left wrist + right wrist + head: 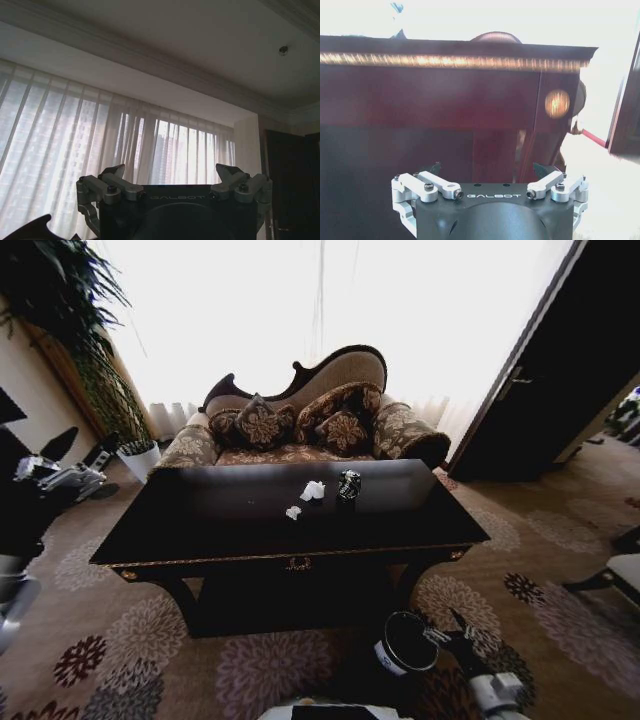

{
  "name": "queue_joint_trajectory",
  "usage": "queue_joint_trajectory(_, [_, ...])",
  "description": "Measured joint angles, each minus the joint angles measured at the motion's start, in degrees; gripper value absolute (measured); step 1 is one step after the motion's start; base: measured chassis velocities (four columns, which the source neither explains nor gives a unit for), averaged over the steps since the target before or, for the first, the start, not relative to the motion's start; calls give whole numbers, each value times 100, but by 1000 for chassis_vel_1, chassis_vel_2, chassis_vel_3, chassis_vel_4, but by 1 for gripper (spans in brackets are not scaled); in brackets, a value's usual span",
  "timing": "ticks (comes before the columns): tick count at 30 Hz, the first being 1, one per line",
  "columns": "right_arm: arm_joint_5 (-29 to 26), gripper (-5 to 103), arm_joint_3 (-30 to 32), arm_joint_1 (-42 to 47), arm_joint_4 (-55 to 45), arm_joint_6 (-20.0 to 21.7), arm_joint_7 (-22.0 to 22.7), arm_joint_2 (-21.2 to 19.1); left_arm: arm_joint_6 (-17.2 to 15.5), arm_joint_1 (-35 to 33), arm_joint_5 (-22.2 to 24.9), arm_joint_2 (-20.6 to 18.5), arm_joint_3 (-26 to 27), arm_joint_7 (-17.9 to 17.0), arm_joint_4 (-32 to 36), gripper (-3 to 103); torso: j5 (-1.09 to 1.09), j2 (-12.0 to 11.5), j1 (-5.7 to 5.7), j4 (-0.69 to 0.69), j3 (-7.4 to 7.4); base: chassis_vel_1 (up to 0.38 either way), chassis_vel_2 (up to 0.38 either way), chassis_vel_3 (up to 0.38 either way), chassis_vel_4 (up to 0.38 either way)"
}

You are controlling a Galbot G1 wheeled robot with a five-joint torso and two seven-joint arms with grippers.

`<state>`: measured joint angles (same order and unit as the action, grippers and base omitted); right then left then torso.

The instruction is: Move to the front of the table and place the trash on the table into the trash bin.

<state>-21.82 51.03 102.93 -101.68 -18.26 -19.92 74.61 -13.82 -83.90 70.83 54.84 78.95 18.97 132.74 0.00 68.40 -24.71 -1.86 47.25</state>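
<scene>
The black table with gold trim stands right in front of me. Near its middle lie two crumpled white paper wads and a dark crushed can. The round black trash bin with a white label sits on the carpet below the table's front edge. My right gripper hangs low just beside the bin, open and empty, facing the table's front apron. Off the table's left end, my left gripper is raised, open and empty, pointing up at the curtains.
A patterned sofa with cushions stands behind the table. A tall plant in a white pot is at the back left, a dark door at the right. A white seat shows at the right edge. Flowered carpet surrounds the table.
</scene>
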Motion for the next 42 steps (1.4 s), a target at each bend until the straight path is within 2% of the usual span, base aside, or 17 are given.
queue_joint_trajectory(4, [-118,100,139,204,-607,33,137,16,-1,30,-4,-11,-24,-3,-23,100,0,0,0,0,0,0,0,0,0])
queue_joint_trajectory(8, [-534,100,314,333,-1710,587,623,-7,-4,38,-55,25,-78,-3,-24,100,0,0,0,0,0,0,0,0,0])
queue_joint_trajectory(9, [-534,100,314,333,-1710,587,623,-7,-4,38,-55,25,-78,-3,-24,100,0,0,0,0,0,0,0,0,0])
queue_joint_trajectory(11, [-725,100,418,325,-2256,924,890,-69,-4,34,-68,36,-80,-4,-23,100,-1,0,0,1,0,0,0,0,0])
queue_joint_trajectory(13, [-814,100,446,311,-2435,1031,957,-109,-4,30,-70,37,-77,-4,-23,100,-1,0,0,1,0,0,0,0,0])
queue_joint_trajectory(17, [-1307,100,455,199,-2989,1685,1279,-345,-6,-7,-74,60,-43,-5,4,100,0,0,0,0,0,0,0,0,0])
queue_joint_trajectory(18, [-1307,100,455,199,-2989,1685,1279,-345,-6,-7,-74,60,-43,-5,4,100,0,0,0,0,0,0,0,0,0])
queue_joint_trajectory(21, [-2113,100,277,-85,-3328,2454,1616,-683,-6,-63,-97,98,-11,-6,59,100,1,0,0,0,0,0,0,0,0])
queue_joint_trajectory(24, [-2305,100,147,-312,-3383,2686,1651,-920,-7,-109,-110,106,28,-6,91,100,0,0,0,1,0,0,0,0,0])
queue_joint_trajectory(26, [-2375,100,-90,-662,-3360,2897,1687,-1275,-6,-170,-115,107,95,-4,136,100,1,0,0,1,0,0,0,0,0])
queue_joint_trajectory(27, [-2375,100,-90,-662,-3360,2897,1687,-1275,-6,-170,-115,107,95,-4,136,100,1,0,0,1,0,0,0,0,0])
queue_joint_trajectory(30, [-2450,100,-402,-1223,-3179,3015,1670,-1673,-6,-258,-124,88,198,0,188,100,2,0,0,1,1,0,0,0,0])
queue_joint_trajectory(36, [-2502,100,-898,-2124,-2825,3104,1592,-2092,-5,-404,-128,79,358,5,235,100,2,0,-1,1,1,0,0,0,0])
queue_joint_trajectory(42, [-2761,100,-1764,-3367,-2260,3223,1589,-2465,-5,-553,-240,228,408,10,324,100,0,0,-1,1,1,0,0,0,0])
